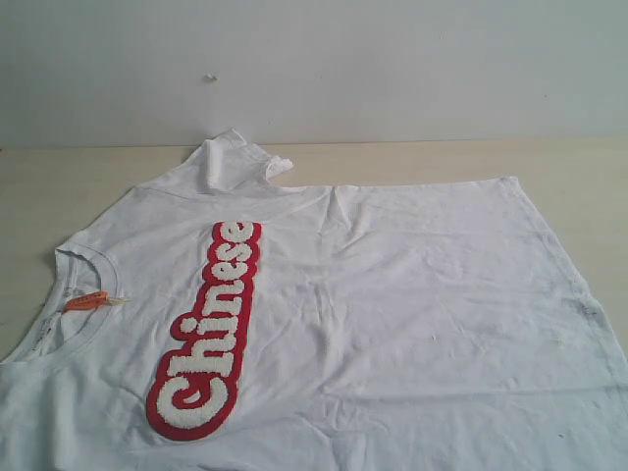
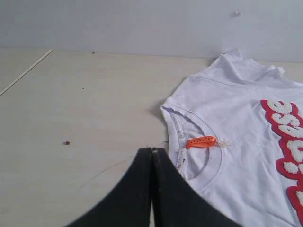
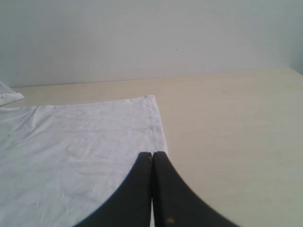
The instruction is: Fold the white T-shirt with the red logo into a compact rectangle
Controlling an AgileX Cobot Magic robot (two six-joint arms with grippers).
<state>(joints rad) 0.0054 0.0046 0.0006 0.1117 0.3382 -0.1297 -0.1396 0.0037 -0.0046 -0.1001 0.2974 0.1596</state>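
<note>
The white T-shirt (image 1: 392,304) lies spread flat on the table, neck to the left, hem to the right. Its red logo (image 1: 208,329) with fluffy white letters runs along the chest. An orange neck tag (image 1: 85,301) sits inside the collar. One sleeve (image 1: 231,157) is bunched at the far edge. In the left wrist view my left gripper (image 2: 152,150) is shut and empty, just beside the collar (image 2: 208,161) and the neck tag (image 2: 201,141). My right gripper (image 3: 152,153) is shut and empty over the hem edge (image 3: 158,127). Neither gripper shows in the exterior view.
The pale wooden table (image 1: 579,167) runs back to a white wall (image 1: 392,69). Bare tabletop (image 2: 71,118) lies to the left of the collar, with a small dark speck (image 2: 67,142) on it. More bare tabletop (image 3: 236,132) lies beyond the hem.
</note>
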